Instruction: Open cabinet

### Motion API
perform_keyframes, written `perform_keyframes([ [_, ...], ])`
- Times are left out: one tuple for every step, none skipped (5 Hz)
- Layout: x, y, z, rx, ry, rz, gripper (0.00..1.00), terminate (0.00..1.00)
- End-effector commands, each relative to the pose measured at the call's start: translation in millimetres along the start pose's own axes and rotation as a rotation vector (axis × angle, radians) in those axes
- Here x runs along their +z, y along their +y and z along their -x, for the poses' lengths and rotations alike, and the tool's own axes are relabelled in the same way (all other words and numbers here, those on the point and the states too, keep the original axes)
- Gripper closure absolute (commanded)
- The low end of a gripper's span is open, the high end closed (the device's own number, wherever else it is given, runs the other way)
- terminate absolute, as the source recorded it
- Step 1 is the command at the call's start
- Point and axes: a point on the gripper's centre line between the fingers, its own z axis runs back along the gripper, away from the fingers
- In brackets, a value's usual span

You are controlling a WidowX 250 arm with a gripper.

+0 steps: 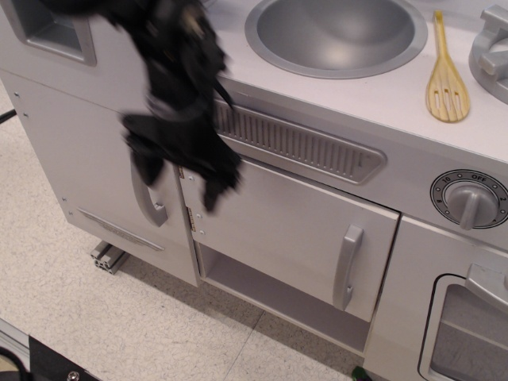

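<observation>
The cabinet is a wide flat white door point(286, 230) under the sink counter. Its short grey vertical handle point(348, 266) is near its right edge and two small metal hinges point(189, 218) are on its left edge. The door looks shut or barely ajar. My black gripper point(181, 178) is blurred by motion in front of the door's upper left corner, far left of the handle. Its two fingers point(214, 189) point down and stand apart, holding nothing.
A taller narrow white door with a long grey handle point(151, 202) is just left of the gripper. On the counter are a grey sink bowl point(337, 32) and a wooden slotted spoon point(447, 75). A dial point(470, 200) and an oven door point(468, 333) are at the right.
</observation>
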Motion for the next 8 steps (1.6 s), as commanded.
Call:
perform_keyframes([
  [-24, -65, -6, -0.06, -0.138, 0.056, 0.0, 0.0],
  [-25, -93, -11, -0.071, -0.147, 0.099, 0.0, 0.0],
  [-27, -117, -20, -0.032, -0.176, 0.13, 0.0, 0.0],
  [-32, -127, -29, -0.005, -0.19, 0.146, 0.0, 0.0],
  [-40, -135, -37, 0.069, -0.215, 0.168, 0.0, 0.0],
  [-48, -136, -39, 0.059, -0.24, 0.138, 0.0, 0.0],
  [-50, -135, -38, 0.069, -0.251, 0.148, 1.0, 0.0],
  [-48, -136, -37, 0.061, -0.265, 0.153, 1.0, 0.0],
])
